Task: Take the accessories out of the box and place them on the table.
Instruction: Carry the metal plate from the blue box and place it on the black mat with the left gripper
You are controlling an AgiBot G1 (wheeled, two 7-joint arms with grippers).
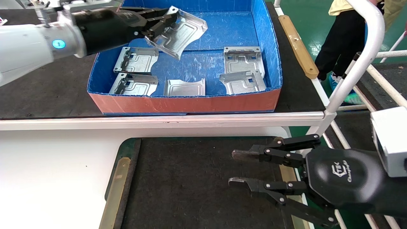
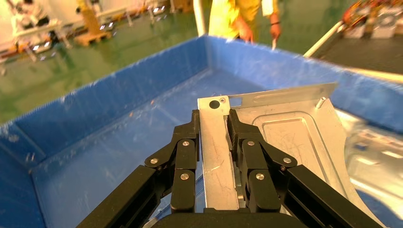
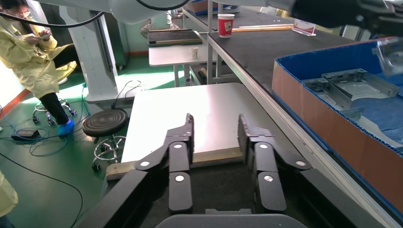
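Observation:
My left gripper (image 1: 165,17) is shut on the edge of one silver-grey plate (image 1: 181,33) and holds it tilted in the air above the back left of the box (image 1: 190,103). In the left wrist view the plate (image 2: 285,137) is clamped by its bent flange between my gripper (image 2: 215,118). Several other plates lie flat on the blue floor: two at the left (image 1: 136,60) (image 1: 135,85), one in the front middle (image 1: 185,87), two at the right (image 1: 243,60) (image 1: 243,82). My right gripper (image 1: 235,168) is open and empty over the dark table mat (image 1: 190,184).
The box stands on a black matted bench (image 1: 47,89) with a wooden strip (image 1: 297,44) on its right. The table has a brass strip (image 1: 116,190) on its left. A white frame tube (image 1: 359,63) rises at the right. A person (image 1: 343,31) stands beyond it.

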